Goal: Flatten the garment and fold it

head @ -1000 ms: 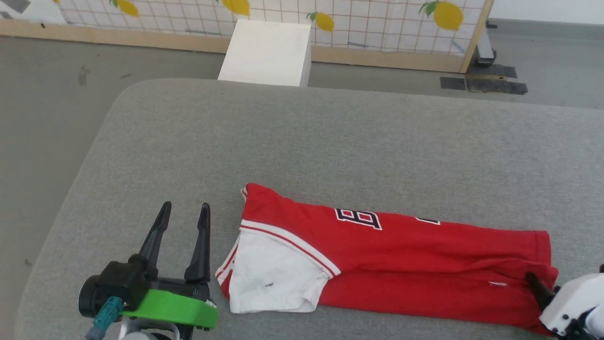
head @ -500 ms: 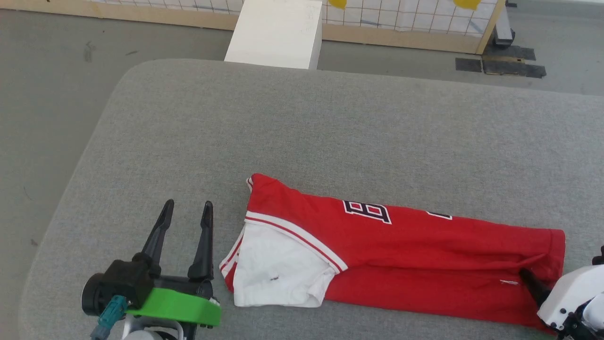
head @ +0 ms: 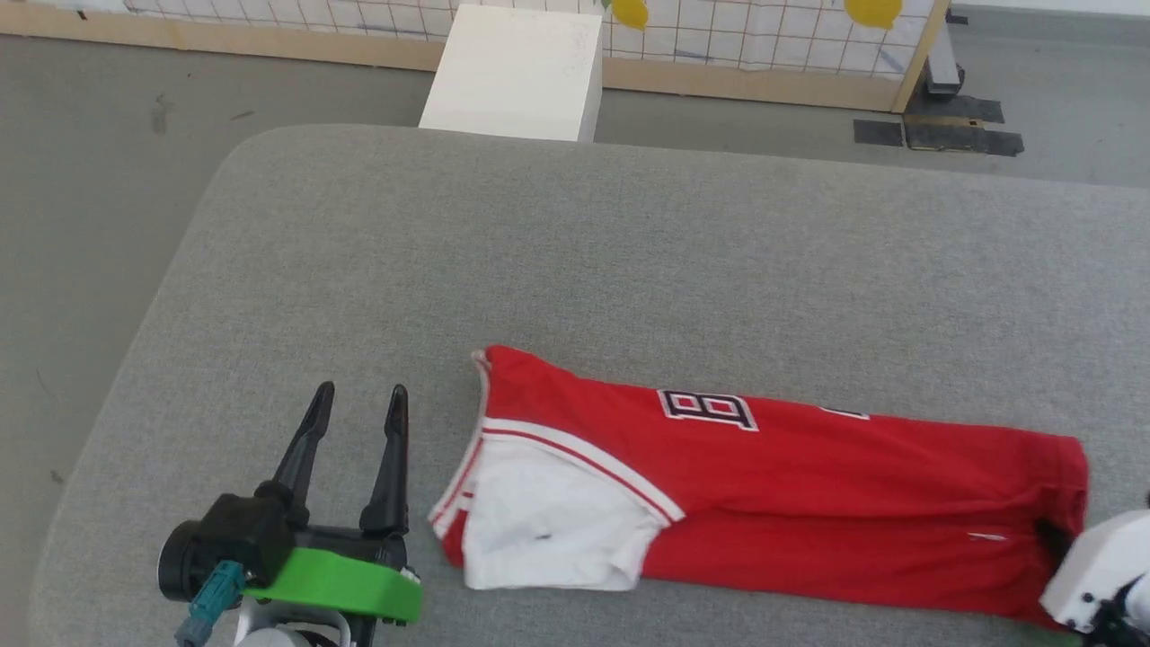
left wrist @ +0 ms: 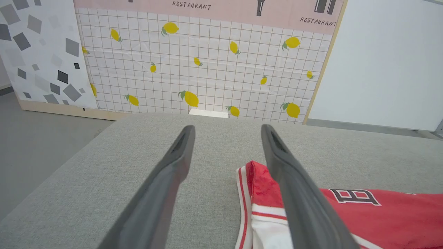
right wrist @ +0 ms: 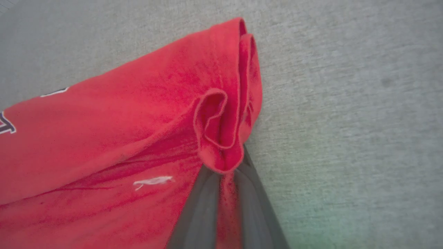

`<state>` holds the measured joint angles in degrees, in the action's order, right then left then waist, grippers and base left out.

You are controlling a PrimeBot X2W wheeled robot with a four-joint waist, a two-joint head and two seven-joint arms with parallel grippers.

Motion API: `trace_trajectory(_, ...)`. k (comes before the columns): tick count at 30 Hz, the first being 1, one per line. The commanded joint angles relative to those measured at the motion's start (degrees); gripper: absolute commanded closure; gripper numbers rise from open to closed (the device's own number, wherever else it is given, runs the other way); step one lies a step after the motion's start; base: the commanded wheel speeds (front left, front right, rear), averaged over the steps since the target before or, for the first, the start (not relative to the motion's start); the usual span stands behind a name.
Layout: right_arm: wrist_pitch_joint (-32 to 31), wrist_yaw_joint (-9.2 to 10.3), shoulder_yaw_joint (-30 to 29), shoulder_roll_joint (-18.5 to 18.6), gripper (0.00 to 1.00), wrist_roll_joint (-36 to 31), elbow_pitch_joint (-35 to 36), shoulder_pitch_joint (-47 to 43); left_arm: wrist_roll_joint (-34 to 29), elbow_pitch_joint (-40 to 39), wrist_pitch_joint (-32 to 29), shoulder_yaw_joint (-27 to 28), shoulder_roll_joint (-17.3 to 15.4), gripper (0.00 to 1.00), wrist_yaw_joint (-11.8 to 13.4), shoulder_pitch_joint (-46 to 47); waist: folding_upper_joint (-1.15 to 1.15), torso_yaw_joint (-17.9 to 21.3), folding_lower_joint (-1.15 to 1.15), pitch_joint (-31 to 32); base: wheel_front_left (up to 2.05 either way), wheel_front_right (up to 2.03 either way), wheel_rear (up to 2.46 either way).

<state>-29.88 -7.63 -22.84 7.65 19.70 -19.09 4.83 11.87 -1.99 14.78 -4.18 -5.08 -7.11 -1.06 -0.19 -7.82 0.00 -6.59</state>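
The garment (head: 791, 503) lay in a long folded strip across the lower right of the grey desk (head: 575, 270). The right fingers (right wrist: 193, 214) were pinched tight on its bunched red hem at the frame's lower right. The left fingers (head: 391, 467) stood wide apart and empty at lower left.

— There! The right gripper (right wrist: 223, 173), the one with two long dark fingers, just snapped together. A second ago it stood open.
— On the red jersey T-shirt (head: 809, 485)?
— Yes, on the hem corner (right wrist: 218, 138). Red cloth is pinched between the fingers now, and the hem has bunched into a little loop at the tips. Before, one dark finger lay bare on the cloth; now it's nearly buried.
— Did the shirt move?
— A touch, toward that gripper: the white short sleeve (head: 548, 521) has drawn slightly farther from the left gripper (head: 361, 390).
— And the head?
— Tipped down a little, so its view has shifted.
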Motion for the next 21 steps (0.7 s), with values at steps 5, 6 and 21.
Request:
trace_trajectory(5,0.64,0.14,-3.79,5.80,1.00,-3.28,-1.18,-1.16,0.30,0.16,0.21,-0.36,-0.18,0.00,-0.37,1.11,0.19,0.01,0.00,-0.14,0.00,0.00,0.00)
trace_trajectory(6,0.87,0.14,-4.61,6.70,1.00,-3.89,-1.64,-1.03,0.42,0.19,0.21,-0.41,-0.18,0.00,-0.37,1.14,0.19,-0.02,0.00,-0.13,0.00,0.00,0.00)
trace_trajectory(21,-0.49,0.14,3.58,6.71,1.00,-0.03,5.85,-3.20,1.43,2.03,0.22,-1.93,-0.49,0.00,-0.37,-0.22,0.19,-0.96,0.00,4.28,0.00,0.00,0.00)
